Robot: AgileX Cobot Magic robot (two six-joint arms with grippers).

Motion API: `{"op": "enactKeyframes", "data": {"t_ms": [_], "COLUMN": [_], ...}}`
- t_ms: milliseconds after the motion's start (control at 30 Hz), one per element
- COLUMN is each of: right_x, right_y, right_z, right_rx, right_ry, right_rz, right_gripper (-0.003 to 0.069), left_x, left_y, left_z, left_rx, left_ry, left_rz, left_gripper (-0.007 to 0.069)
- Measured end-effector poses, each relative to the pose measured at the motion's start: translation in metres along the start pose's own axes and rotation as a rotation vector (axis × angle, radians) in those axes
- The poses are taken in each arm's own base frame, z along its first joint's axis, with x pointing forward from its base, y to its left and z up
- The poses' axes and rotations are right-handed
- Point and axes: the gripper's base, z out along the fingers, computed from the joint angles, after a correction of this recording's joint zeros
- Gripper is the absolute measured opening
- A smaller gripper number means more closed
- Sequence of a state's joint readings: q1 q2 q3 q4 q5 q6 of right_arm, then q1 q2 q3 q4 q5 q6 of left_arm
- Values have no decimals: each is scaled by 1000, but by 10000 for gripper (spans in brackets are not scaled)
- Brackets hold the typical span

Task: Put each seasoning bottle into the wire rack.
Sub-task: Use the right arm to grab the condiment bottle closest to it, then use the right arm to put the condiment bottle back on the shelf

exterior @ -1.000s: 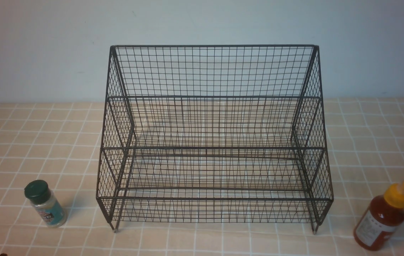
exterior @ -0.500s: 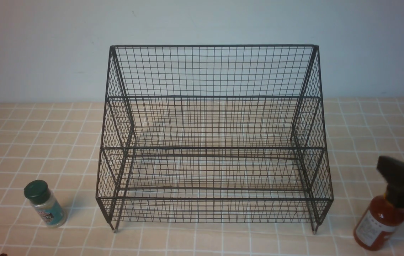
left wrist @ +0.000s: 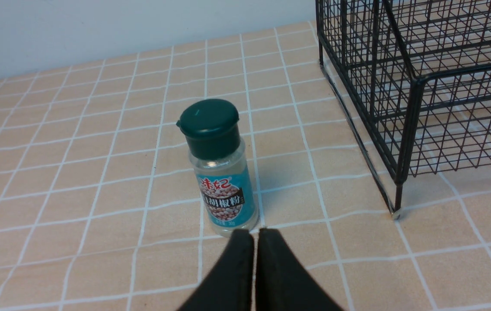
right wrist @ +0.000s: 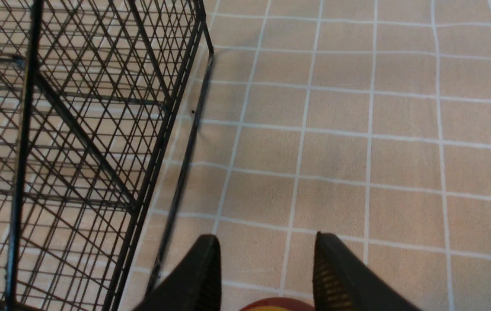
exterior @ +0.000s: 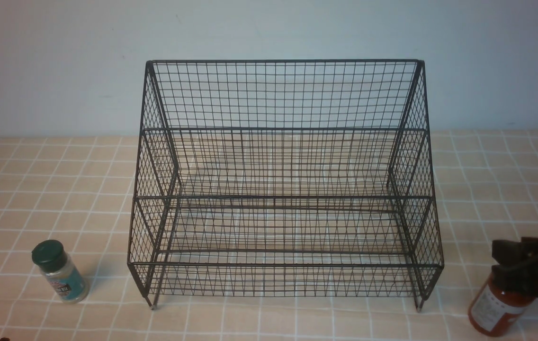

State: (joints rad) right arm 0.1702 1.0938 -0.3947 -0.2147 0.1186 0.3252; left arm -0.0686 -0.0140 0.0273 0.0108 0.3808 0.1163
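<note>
shaker stands upright on the tiled table just left of the rack. the left gripper sits well short of the shaker, fingers pressed together with nothing between them. over on the right the red bottle stands on the table near the rack's front corner, with the right gripper down over its top, fingers closed in and the cap gripped between them.

Wire rack: black mesh, stepped tiers, tall back, short feet; stands upright, centre. Shaker jar: clear, dark green cap, teal label; upright, left of the rack's front corner, apart from it. Sauce bottle: red, white label; right of the rack, outside it, top hidden.
</note>
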Motion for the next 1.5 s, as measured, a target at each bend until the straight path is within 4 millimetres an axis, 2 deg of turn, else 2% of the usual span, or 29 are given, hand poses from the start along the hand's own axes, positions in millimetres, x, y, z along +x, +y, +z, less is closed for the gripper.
{"op": "enactKeyframes", "data": {"t_ms": [133,333,433,467,533,633,733,967,1133,1400,1500], "right_x": [-19,-79,-103,-120,-126,-136,-135,-119,-111,-97,-89], "right_y": [-2,5,17,29,36,63,83,127,136,140,141], "right_z": [-14,-60,-81,-96,-102,-110,-100,-37,-9,15,23], "right_rx": [38,43,-5,-65,-102,-239,-309,-377,-372,-351,-335], "right_ry": [12,-148,-216,-259,-273,-293,-270,-132,-83,27,89], "right_rz": [-10,-20,-61,-85,-95,-124,-160,-242,-250,-247,-256], "right_gripper": [260,260,260,260,260,260,260,260,260,260,295], "left_x": [0,0,0,0,0,0,0,0,0,0,0], "left_y": [0,0,0,0,0,0,0,0,0,0,0], "left_z": [0,0,0,0,0,0,0,0,0,0,0], "left_rx": [0,0,0,0,0,0,0,0,0,0,0], "left_ry": [0,0,0,0,0,0,0,0,0,0,0], "left_rz": [0,0,0,0,0,0,0,0,0,0,0], "left_gripper": [-7,-7,-7,-7,-7,-7,-7,-7,-7,-7,-7]}}
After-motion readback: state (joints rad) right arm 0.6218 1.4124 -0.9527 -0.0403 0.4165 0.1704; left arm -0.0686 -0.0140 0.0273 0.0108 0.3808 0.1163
